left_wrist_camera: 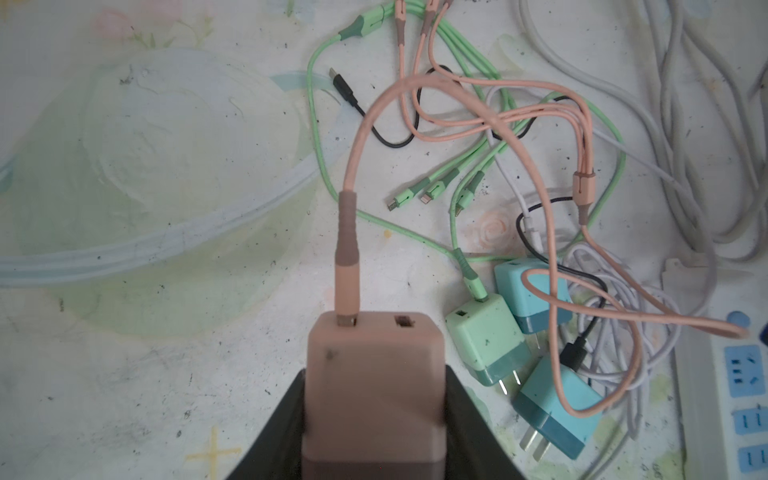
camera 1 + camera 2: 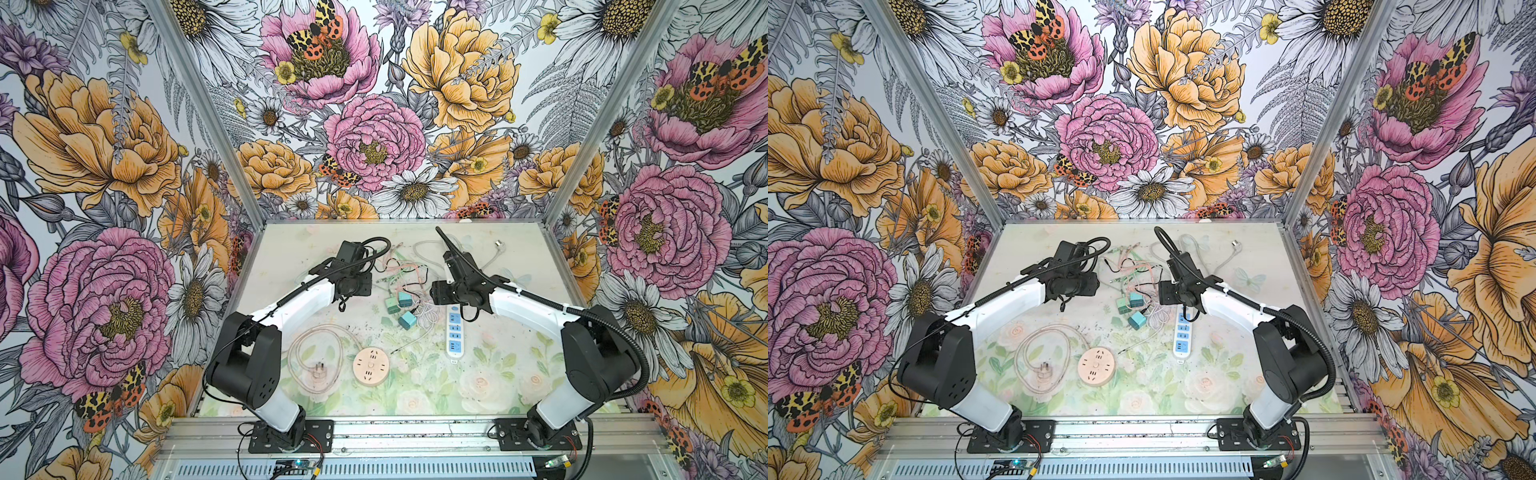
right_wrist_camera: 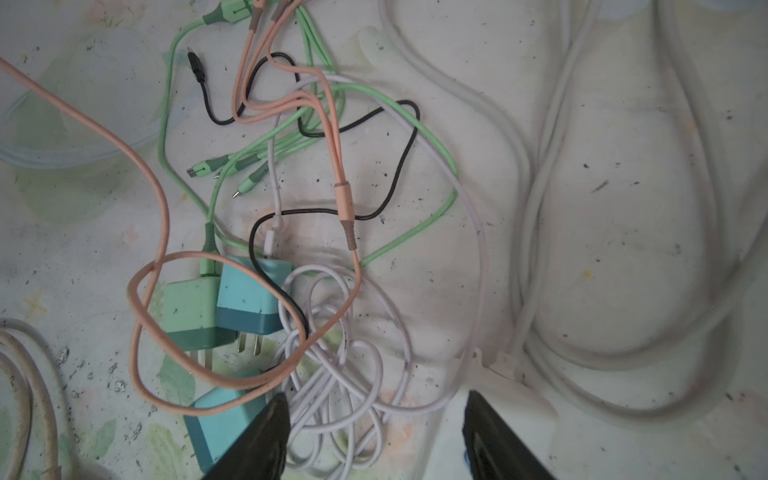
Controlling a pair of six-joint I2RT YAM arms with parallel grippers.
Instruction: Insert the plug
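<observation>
Nearest: round pink socket (image 2: pixel 371 368), white power strip (image 2: pixel 454 332) to its right. Farther back: left gripper (image 1: pixel 376 399) clenched on pink charger plug (image 1: pixel 374 353), left of the cable tangle (image 2: pixel 399 270). Right gripper (image 3: pixel 376 399) released, jaws spread above white cable coil (image 3: pixel 328 374).

The plug (image 1: pixel 436 386) is pink, the walls (image 2: pixel 104 166) floral.

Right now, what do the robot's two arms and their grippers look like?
Both match. The left arm and right arm have glossy white shell links between bulky black joint housings, on black base plates. A black corrugated conduit runs along each; white zip ties bind the right one. The left gripper and right gripper have black, tapered fingers.
</observation>
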